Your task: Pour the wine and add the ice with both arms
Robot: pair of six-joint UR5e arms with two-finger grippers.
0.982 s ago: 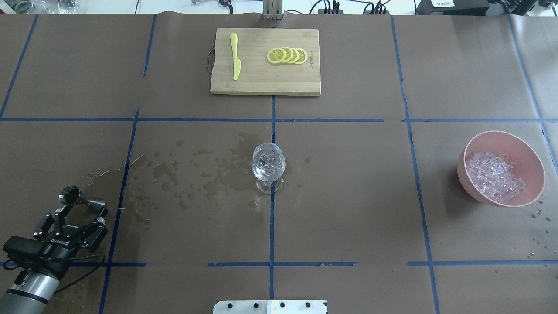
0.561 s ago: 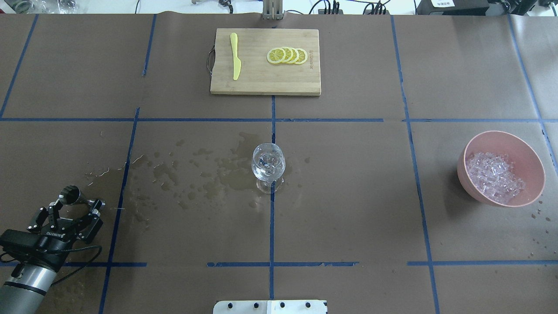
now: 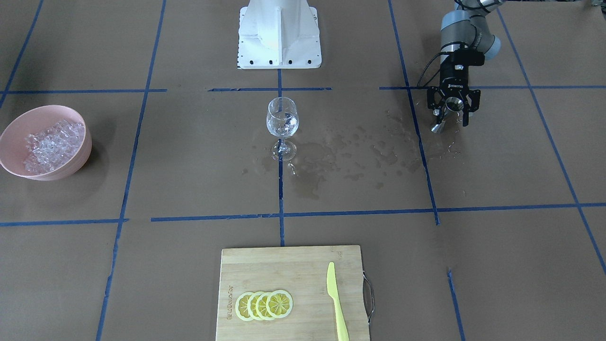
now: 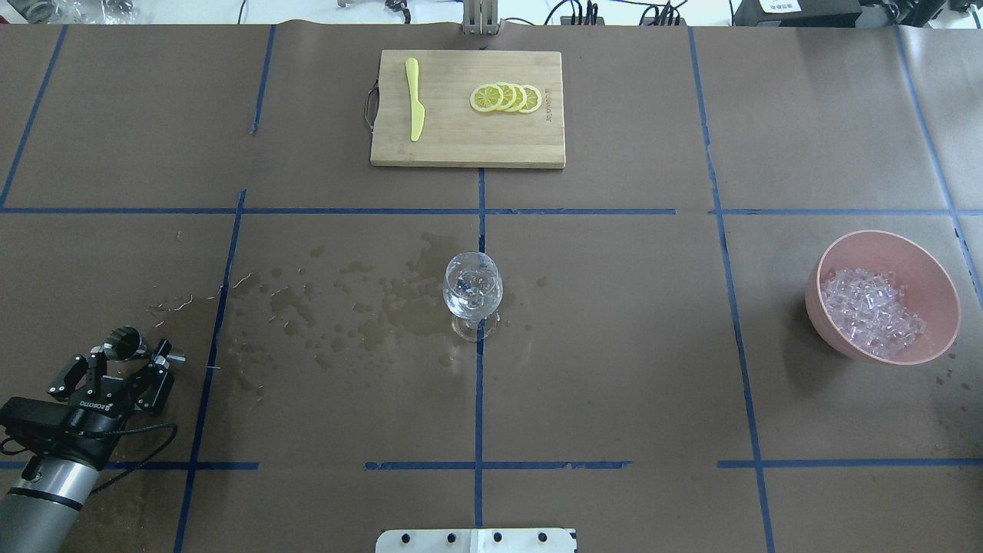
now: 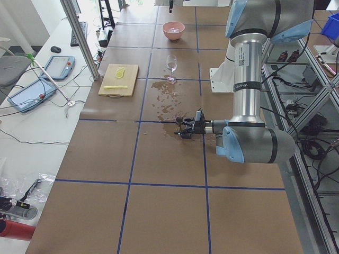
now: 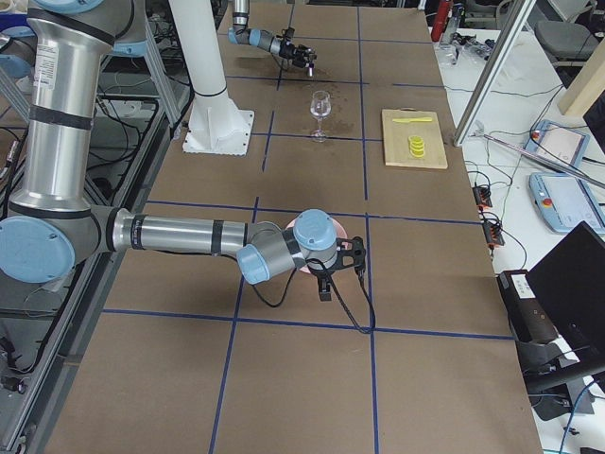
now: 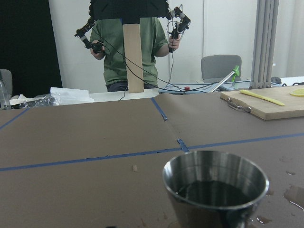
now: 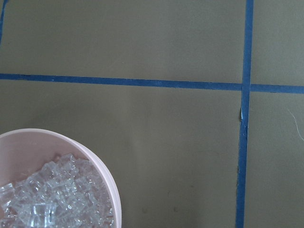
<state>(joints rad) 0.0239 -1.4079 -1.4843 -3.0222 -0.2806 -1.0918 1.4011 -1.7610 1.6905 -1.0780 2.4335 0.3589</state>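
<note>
A steel jigger (image 4: 127, 344) (image 3: 453, 102) stands upright at the table's near left. My left gripper (image 4: 130, 357) (image 3: 452, 118) is open, with a finger on each side of the jigger. In the left wrist view the jigger's cup (image 7: 216, 187) is close, its inside dark and glossy. The stemmed glass (image 4: 473, 288) (image 3: 282, 118) stands at the centre with some clear content. The ice (image 4: 872, 311) (image 8: 52, 194) is heaped in a pink bowl (image 4: 933, 284) at the right. My right gripper (image 6: 338, 265) shows only in the exterior right view, and it is open.
Wet splash stains (image 4: 369, 307) spread over the brown paper between the jigger and the glass. A bamboo board (image 4: 461, 146) at the far centre carries lemon slices (image 4: 507, 98) and a yellow knife (image 4: 415, 100). The white robot base (image 3: 279, 33) stands at the near edge.
My left gripper has shifted left and forward, so its open fingers now flank the jigger. The jigger, glass and bowl have not moved.
</note>
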